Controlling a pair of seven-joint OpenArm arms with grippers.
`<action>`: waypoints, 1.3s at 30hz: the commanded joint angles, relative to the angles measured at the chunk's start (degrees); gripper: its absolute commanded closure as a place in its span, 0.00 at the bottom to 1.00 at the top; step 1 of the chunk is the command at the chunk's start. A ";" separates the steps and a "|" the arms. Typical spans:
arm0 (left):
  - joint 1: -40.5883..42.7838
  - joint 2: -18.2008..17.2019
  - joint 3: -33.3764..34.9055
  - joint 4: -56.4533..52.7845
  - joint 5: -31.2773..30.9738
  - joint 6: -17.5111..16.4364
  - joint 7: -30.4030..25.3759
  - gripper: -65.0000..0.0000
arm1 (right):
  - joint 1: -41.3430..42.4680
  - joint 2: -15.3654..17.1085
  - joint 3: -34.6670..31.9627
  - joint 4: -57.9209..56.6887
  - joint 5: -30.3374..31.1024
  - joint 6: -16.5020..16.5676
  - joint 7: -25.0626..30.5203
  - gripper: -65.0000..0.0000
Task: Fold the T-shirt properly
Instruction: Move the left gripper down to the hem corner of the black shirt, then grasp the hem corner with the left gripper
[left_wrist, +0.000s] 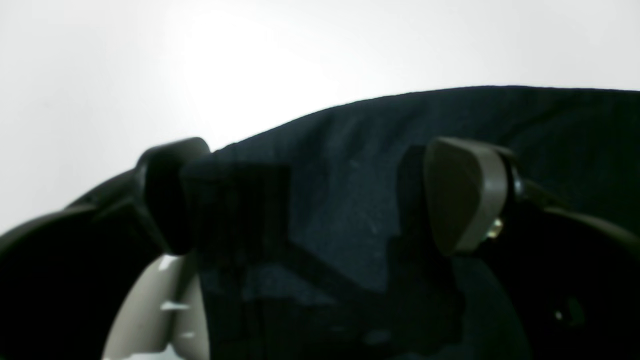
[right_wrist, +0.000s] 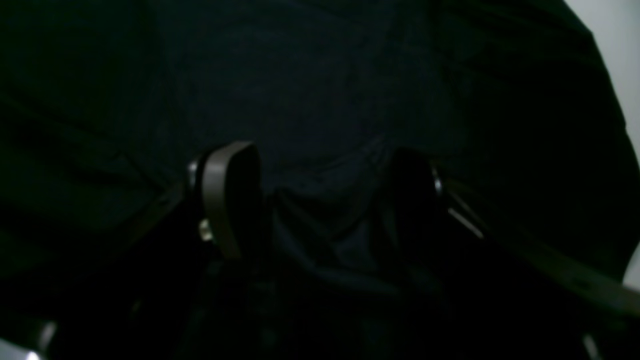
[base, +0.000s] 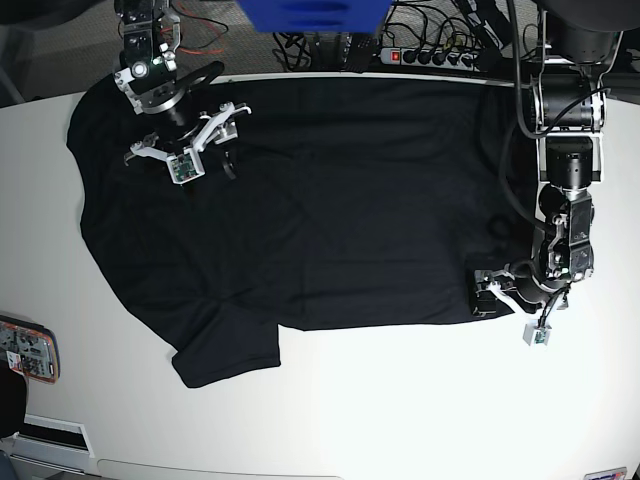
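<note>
Close to the front edge of the white table (base: 400, 400) in the base view, one short sleeve of the black T-shirt (base: 300, 200) points toward me, lying flat. At the left edge of the table a small flat device (base: 25, 350) with a coloured face lies well apart from the cloth.

Further in, the T-shirt is spread wide over the table, with only soft wrinkles. My left gripper (left_wrist: 320, 197) is down at the hem corner on the base view's right. Its jaws stand apart, and the cloth edge lies between them; I cannot tell if the pads touch it.

At the far side, my right gripper (right_wrist: 320, 200) is over the shirt near the other sleeve. Its jaws stand apart too, well above the cloth, with nothing between them.

Behind the table I see a power strip (base: 430, 55) with cables and something blue (base: 315, 15).
</note>
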 joint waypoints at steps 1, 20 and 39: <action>-0.53 -0.39 0.00 0.23 -0.30 -0.32 1.73 0.00 | -0.04 0.27 0.19 1.09 0.43 -0.28 1.32 0.38; -0.27 -1.89 -0.36 0.23 -0.74 -0.41 1.73 0.00 | 0.31 0.27 -0.16 1.09 0.60 -0.28 1.32 0.38; 3.78 -1.98 -0.53 3.92 -1.79 -3.66 -0.64 0.00 | -0.13 0.27 -0.07 1.09 0.60 -0.28 0.97 0.38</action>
